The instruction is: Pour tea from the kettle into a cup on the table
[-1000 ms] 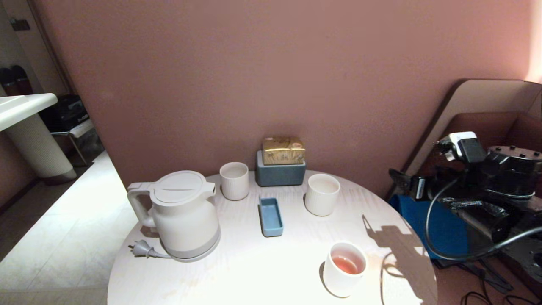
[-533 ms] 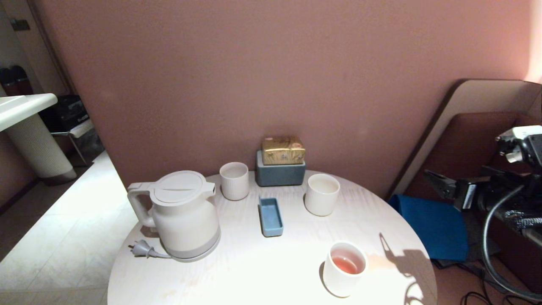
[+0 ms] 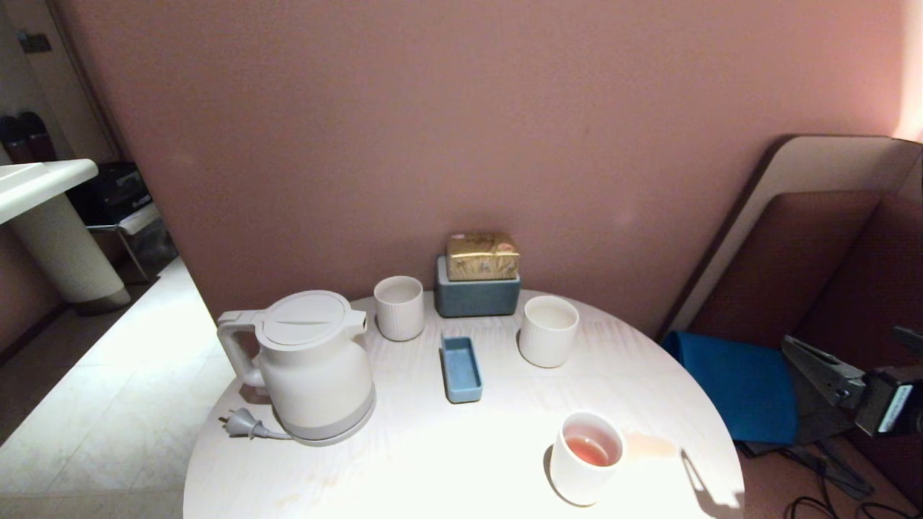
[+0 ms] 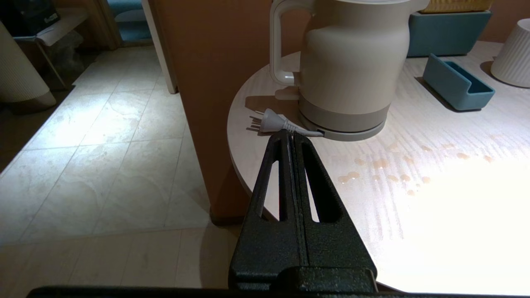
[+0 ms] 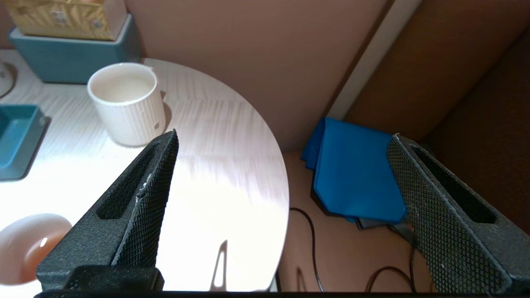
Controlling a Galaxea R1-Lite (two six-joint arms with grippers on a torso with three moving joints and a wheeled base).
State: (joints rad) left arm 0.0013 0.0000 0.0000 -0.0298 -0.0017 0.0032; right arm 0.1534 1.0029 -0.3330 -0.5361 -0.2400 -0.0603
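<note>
Cream-white, the kettle is seen upright on its grey base at the left part of the tabletop, with its plug lying loose beside it. Reddish tea is already held in the cup at the near right part of the tabletop, well apart from the kettle; whether this is the ribbed mug with a handle cannot be told. Two other white cups are placed farther back, with a blue tray between them and a blue box with a gold packet on it behind. The right gripper is found off the right edge of the tabletop, low near a blue cloth, with its jaws spread wide and nothing between them. The left gripper is parked near the left edge, jaws pressed together, pointing toward the plug. Small drops are visible on the tabletop near the kettle. The pouring seems to be finished, so the arm should be kept clear of the filled cup, which would be tipped easily if it is brushed.
</note>
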